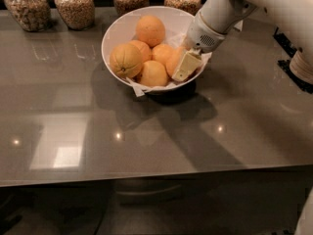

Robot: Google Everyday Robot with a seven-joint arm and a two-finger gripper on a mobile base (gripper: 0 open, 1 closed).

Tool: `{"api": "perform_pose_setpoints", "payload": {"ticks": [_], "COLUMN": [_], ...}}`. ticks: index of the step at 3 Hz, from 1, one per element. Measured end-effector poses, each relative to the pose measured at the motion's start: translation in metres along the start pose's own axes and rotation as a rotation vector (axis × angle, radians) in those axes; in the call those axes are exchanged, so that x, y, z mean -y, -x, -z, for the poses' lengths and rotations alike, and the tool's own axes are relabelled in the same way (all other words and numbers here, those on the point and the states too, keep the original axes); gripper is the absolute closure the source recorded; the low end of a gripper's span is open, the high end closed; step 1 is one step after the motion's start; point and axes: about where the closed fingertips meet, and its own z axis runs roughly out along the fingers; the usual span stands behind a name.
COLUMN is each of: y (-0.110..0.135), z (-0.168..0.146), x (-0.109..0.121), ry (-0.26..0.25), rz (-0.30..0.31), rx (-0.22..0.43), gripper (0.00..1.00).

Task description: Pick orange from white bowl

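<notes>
- The gripper (186, 65) is reaching down into the right side of the white bowl (110, 32), in the upper middle of the frame. It is lying against the orange (173, 60); whether it is clamped on the fruit or merely beside it, I cannot tell.
- The orange is sitting inside the bowl at its right, partly hidden by the gripper and crowding against the front orange (153, 74) and the others in the pile.
- The skin is looking smooth and the fruit round, so a shallow or off-centre hold is likely to be squeezing it out sideways as the arm lifts.
- The neighbours are packing tightly, so a rising orange may be dragging one along or rolling it over the rim onto the table (146, 146).
- The paper lining (138, 88) is hanging over the lower edge; if it is getting pinched with the fruit, it may be pulling the pile with it.
- The gripper is working close to the bowl's right wall, so a sideways pull risks tipping or shoving the bowl.
</notes>
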Motion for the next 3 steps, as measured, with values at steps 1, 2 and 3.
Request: {"api": "perform_pose_setpoints", "payload": {"ticks": [1,2,3], "y": [0.003,0.020,0.037], "z": [0.002,0.016,0.038], "x": [-0.002,-0.003,-0.004], "ry": [0.000,-0.016,-0.042], "rz": [0.009,0.052,0.091], "rx": [0.006,0.036,0.057], "gripper": [0.87,1.00,1.00]}}
